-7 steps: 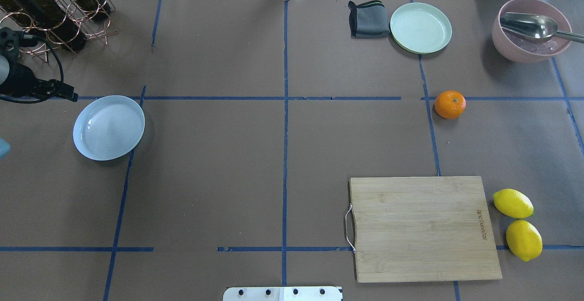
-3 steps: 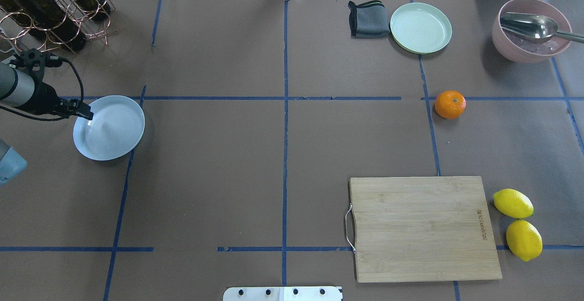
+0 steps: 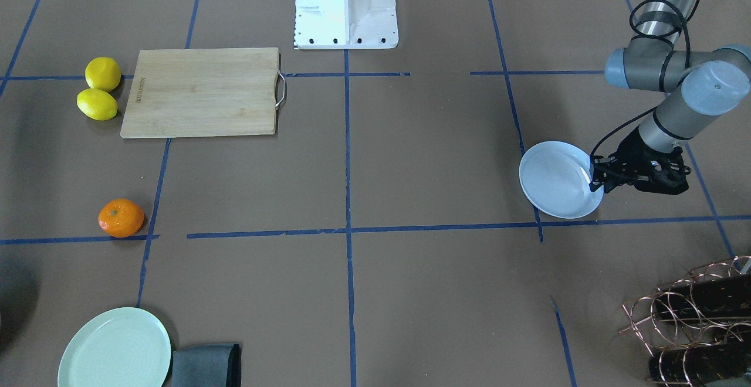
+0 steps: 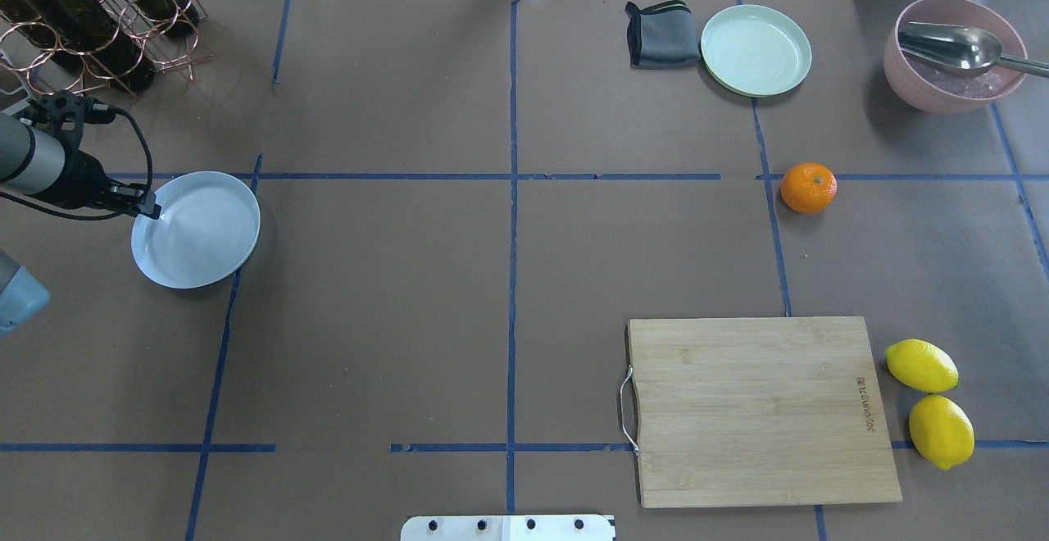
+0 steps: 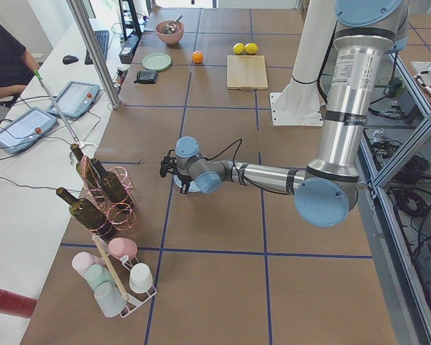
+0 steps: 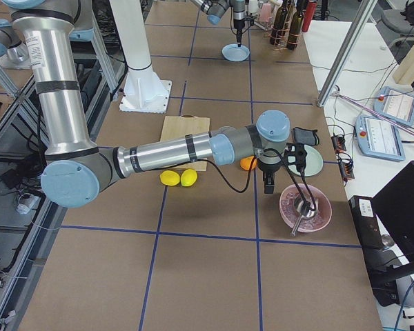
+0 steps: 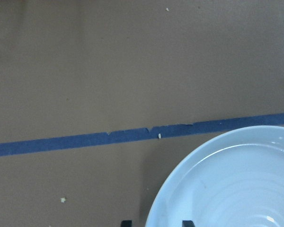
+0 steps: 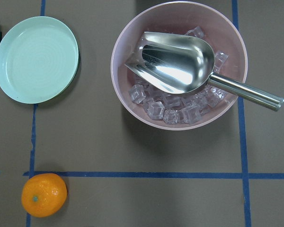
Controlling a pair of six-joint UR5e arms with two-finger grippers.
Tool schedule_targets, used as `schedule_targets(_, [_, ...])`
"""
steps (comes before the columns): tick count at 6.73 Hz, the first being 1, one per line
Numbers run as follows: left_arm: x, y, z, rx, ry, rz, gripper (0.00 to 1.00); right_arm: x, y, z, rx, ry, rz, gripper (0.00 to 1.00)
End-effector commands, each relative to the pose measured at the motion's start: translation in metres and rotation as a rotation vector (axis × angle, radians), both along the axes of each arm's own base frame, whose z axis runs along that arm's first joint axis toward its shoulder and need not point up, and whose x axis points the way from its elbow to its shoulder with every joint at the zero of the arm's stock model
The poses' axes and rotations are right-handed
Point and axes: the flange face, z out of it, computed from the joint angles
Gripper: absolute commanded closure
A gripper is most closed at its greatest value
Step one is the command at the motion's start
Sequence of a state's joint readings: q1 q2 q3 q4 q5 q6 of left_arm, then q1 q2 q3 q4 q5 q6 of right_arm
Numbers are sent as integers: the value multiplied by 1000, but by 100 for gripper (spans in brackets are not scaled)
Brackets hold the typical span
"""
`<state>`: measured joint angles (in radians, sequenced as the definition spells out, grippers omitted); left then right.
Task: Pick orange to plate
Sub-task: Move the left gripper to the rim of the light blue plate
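Observation:
The orange [image 4: 808, 188] rests on the brown table at the right, on a blue tape line, with nothing touching it; it also shows low left in the right wrist view [image 8: 44, 195]. Far to the left lies the pale bluish plate [image 4: 197, 229]. My left gripper [image 4: 152, 211] is at its left rim. In the left wrist view the two fingertips [image 7: 126, 222] straddle the plate's rim [image 7: 180, 179] with a gap, open. My right gripper [image 6: 268, 186] hangs above the table near the orange [image 6: 247, 163] and the pink bowl; I cannot tell whether it is open or shut.
A mint-green plate [image 4: 756, 49] and a folded grey cloth [image 4: 662, 33] lie at the back right, beside a pink bowl [image 4: 955, 53] of ice with a metal scoop. A cutting board [image 4: 762, 410] and two lemons [image 4: 922, 365] sit front right. A wine rack [image 4: 98, 8] stands back left.
My left arm has swung in from the left edge to the plate's left rim, then eased slightly back left. The orange and plate have not moved.

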<state>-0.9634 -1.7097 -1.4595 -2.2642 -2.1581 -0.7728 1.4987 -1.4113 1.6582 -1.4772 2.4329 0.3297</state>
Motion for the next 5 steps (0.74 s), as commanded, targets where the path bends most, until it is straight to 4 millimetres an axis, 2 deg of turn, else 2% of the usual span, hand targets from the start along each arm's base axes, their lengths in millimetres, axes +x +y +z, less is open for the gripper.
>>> schedule_targets(1, [0, 0, -1, 3, 1, 2, 74, 0, 0, 0, 0, 0, 0, 0])
schedule_targets(5, [1, 1, 2, 1, -3, 3, 72, 0, 1, -5, 6, -2, -1, 0])
